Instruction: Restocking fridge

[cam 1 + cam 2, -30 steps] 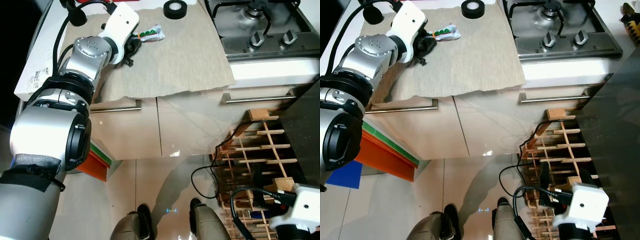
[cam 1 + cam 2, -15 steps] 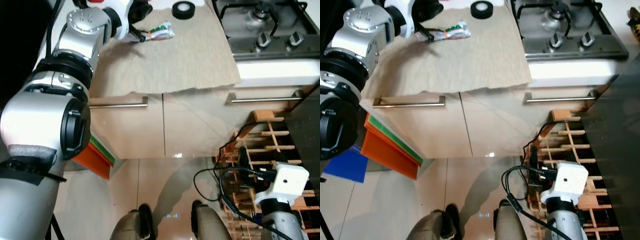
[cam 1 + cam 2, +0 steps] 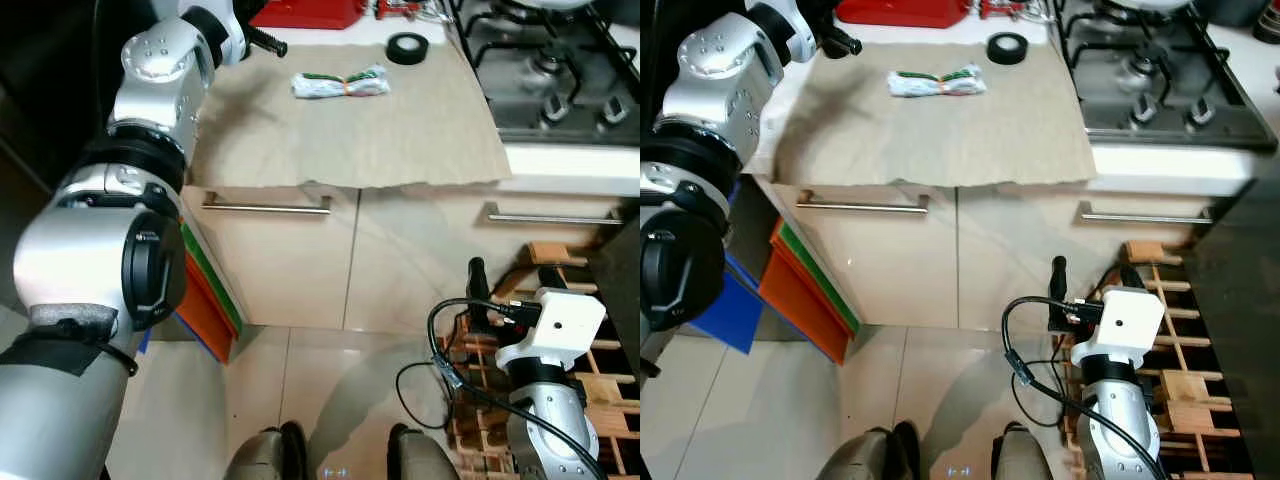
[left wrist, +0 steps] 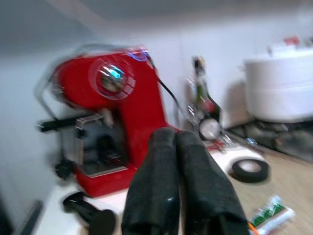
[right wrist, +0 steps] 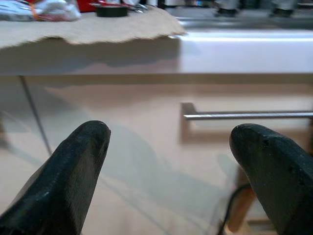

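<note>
left eye view: white packet [image 3: 340,84], green-striped

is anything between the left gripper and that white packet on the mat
Nothing visible. The left gripper, fingers together, is raised over the counter's left end, and only bare beige mat lies between it and the white packet. The tape roll sits farther right, off the path.

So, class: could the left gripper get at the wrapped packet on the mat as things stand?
Probably yes. The left gripper hangs shut over the counter, and the packet lies on the mat with nothing between them.
</note>
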